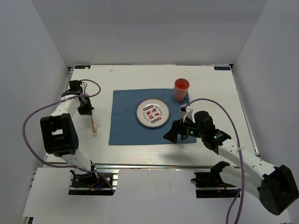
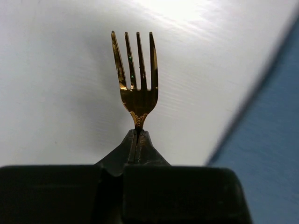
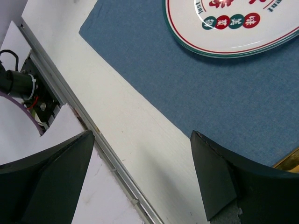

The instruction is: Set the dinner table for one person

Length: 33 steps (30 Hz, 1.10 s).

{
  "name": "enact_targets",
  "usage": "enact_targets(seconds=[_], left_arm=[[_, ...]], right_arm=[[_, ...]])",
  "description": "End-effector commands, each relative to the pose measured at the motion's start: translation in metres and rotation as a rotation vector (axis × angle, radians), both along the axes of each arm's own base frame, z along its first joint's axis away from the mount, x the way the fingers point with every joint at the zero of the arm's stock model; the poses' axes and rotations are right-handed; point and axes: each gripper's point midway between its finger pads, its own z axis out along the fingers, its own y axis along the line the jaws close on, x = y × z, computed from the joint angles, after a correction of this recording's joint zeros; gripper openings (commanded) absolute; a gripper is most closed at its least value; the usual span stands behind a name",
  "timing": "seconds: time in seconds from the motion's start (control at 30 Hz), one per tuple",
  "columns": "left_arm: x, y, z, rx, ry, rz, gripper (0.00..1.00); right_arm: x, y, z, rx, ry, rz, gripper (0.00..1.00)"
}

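Bright, even light (glare on dinner table (image 2: 196, 9)).

Overhead rear view onto dinner table (image 1: 219, 100), close wrist views over placemat (image 1: 124, 126)

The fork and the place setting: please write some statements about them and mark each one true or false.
1. The left end effector is shut on the gold fork. True.
2. The plate lies on the blue placemat. True.
3. The cup stands on top of the plate. False: the cup stands at the far right corner of the placemat, apart from the plate.
4. The right end effector is shut on a spoon. False: the right end effector is open and holds nothing.
5. The fork is over the plate. False: it is to the left of the placemat, over the white dinner table.
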Motion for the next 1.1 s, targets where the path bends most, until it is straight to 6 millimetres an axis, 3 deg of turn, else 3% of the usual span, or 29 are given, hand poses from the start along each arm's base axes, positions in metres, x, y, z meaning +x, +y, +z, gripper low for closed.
enact_targets(seconds=[0.0,0.17,0.47,0.67,1.07], left_arm=[[0.014,-0.039,0.063,-0.127,-0.206,-0.067,0.00],[-0.001,-0.056,0.096,-0.136,-0.279,-0.073,0.00],[-0.013,-0.133,0.082,-0.255,-0.232,-0.255,0.00],[-0.012,-0.171,0.081,-0.305,-0.241,-0.319,0.00],[-0.020,-0.203,0.022,-0.231,-0.086,-0.349,0.00]], right_arm=[[0.011,0.001,0.015,0.019,-0.027,-0.048,0.89],[0.011,-0.003,0.020,0.025,-0.002,-0.100,0.89],[0.005,-0.026,0.026,-0.001,0.000,-0.199,0.89],[-0.004,-0.036,0.026,0.001,0.017,-0.238,0.89],[-0.011,-0.041,0.019,-0.008,0.037,-0.243,0.89]])
